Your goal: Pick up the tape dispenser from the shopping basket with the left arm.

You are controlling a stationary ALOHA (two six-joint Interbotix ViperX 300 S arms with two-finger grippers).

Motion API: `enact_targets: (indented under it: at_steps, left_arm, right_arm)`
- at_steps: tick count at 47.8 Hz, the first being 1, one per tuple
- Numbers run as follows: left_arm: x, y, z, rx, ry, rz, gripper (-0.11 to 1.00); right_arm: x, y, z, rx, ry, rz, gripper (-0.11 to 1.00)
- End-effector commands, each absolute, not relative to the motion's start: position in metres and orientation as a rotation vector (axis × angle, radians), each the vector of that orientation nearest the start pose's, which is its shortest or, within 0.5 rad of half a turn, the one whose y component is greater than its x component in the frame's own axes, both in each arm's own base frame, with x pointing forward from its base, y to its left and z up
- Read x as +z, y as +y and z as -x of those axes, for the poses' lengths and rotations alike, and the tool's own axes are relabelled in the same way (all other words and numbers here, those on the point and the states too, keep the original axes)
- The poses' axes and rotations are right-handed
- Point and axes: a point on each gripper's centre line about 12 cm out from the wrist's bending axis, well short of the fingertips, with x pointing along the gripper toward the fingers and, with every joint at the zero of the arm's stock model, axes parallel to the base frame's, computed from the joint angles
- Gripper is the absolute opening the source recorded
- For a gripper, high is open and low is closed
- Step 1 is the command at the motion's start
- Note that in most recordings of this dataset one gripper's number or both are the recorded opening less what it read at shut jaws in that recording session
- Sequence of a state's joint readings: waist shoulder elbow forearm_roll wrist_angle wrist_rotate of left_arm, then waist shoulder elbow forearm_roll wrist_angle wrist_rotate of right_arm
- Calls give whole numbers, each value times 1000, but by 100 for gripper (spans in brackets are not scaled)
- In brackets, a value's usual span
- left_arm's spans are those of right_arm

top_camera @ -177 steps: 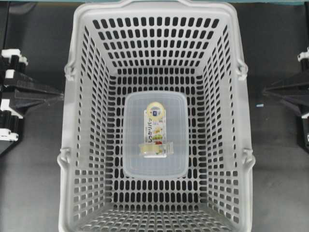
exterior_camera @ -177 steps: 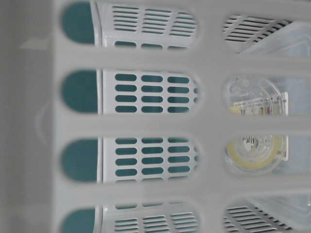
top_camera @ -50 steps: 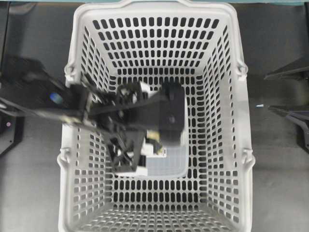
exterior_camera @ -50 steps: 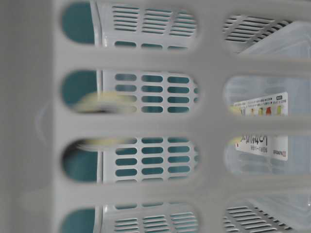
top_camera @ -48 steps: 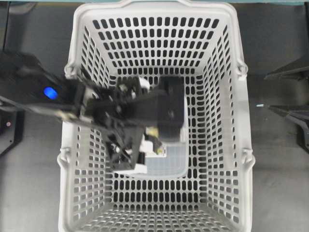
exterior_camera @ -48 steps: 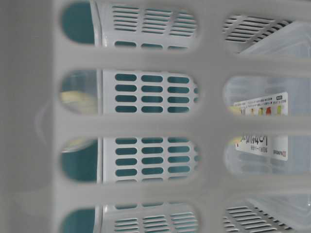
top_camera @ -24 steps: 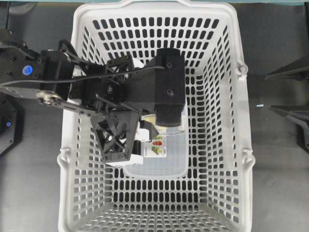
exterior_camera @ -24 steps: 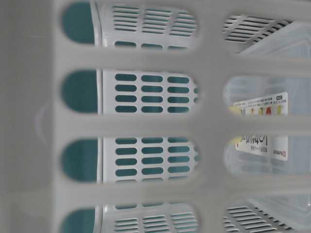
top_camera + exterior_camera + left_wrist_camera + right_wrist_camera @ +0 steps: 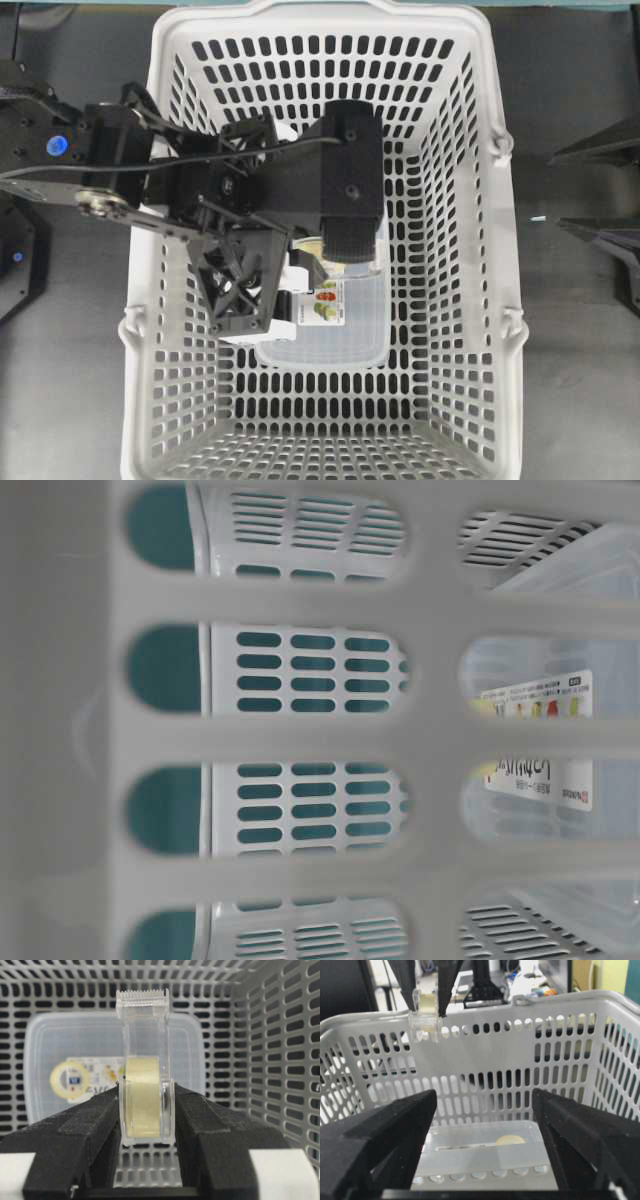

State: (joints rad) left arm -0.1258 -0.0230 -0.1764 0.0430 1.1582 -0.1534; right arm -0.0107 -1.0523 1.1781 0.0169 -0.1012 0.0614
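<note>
Tape dispenser (image 9: 146,1067): clamped by the roll between the left gripper (image 9: 146,1110) fingers, cutter end pointing away, lifted near rim height of the shopping basket (image 9: 505,250), probably for clearing its walls. Right gripper (image 9: 485,1125): jaws spread wide, empty, parked outside the basket. Inside the basket, on the floor: a clear plastic box (image 9: 45,1060) with a printed card (image 9: 327,304) lying on it.

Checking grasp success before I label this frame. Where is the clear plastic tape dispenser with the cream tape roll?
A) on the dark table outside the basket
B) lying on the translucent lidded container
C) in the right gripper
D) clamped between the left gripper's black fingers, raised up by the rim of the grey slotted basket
D: the left gripper pinches the clear tape dispenser, held up by the grey basket's rim, above the translucent container.
</note>
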Motion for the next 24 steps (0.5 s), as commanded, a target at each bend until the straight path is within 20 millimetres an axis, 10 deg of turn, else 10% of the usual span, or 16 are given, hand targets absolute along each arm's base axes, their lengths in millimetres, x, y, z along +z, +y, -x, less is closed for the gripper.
enact_targets:
  at_steps: [1,24]
  left_arm:
    - [400,-48,-410,-17,929,47,28]
    - [385,-54,-410,-25,969,43,28]
  right_arm:
    - [291,-3,-186,-15,13,-81,74]
    - [292,-3,-185,-15,10,-83,74]
